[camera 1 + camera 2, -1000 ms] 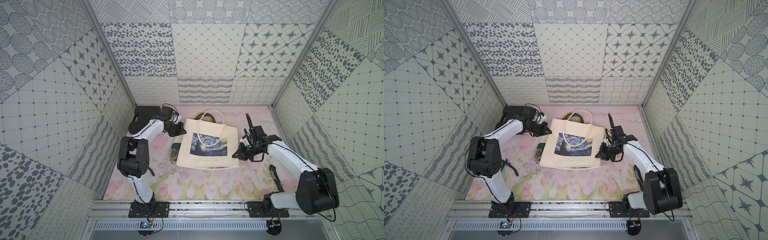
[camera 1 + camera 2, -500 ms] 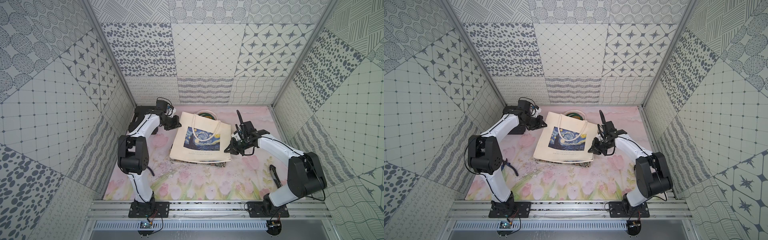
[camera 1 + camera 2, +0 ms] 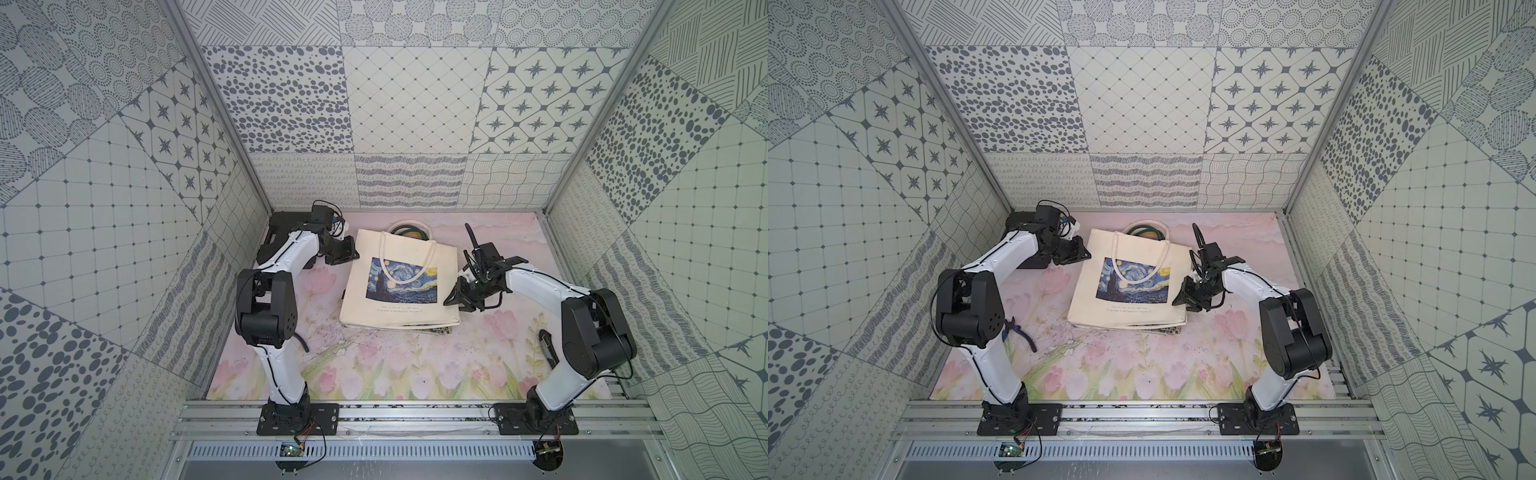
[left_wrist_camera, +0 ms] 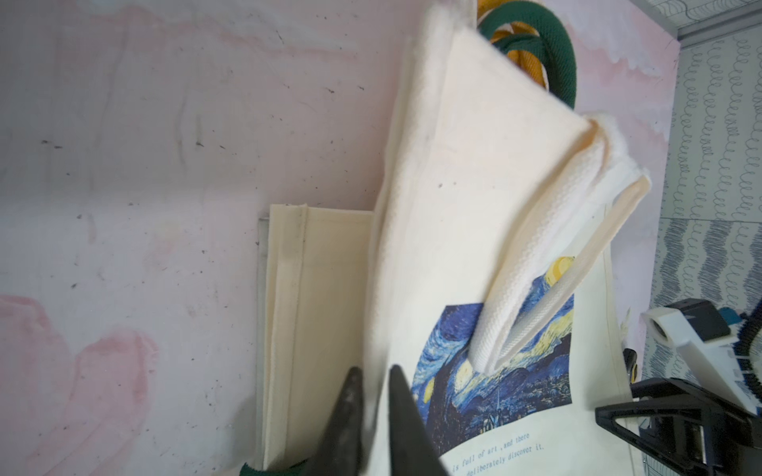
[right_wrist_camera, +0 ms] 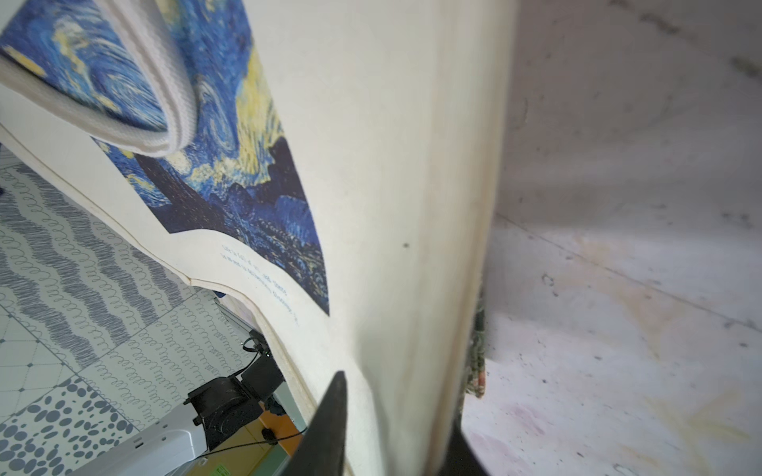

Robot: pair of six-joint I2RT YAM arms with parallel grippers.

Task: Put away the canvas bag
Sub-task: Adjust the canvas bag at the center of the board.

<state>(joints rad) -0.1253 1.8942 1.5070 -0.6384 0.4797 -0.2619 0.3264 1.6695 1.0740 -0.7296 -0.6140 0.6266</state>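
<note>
The canvas bag (image 3: 399,286) (image 3: 1129,282) is cream with a blue night-sky print and white handles. Its side edges are still raised over a stack of other bags at the back middle of the mat. My left gripper (image 3: 353,253) (image 3: 1086,254) sits at the bag's far left corner. In the left wrist view its jaws (image 4: 373,369) stand slightly apart, with the bag's edge (image 4: 474,185) between them. My right gripper (image 3: 451,299) (image 3: 1179,300) is at the bag's right edge. In the right wrist view its jaws (image 5: 396,395) stand partly open, with the loose cloth (image 5: 371,165) between them.
Under the bag lie a cream bag (image 4: 313,288) and a patterned one (image 3: 436,329), with green handles (image 3: 409,228) behind. Pliers (image 3: 1017,332) lie by the left arm, a black tool (image 3: 547,347) by the right arm, and a black box (image 3: 282,232) sits back left.
Both arms carried the canvas bag back and leftward over the stack. Both grippers, shut on its edges before, have parted, but the bag's edges are still raised between the jaws.
</note>
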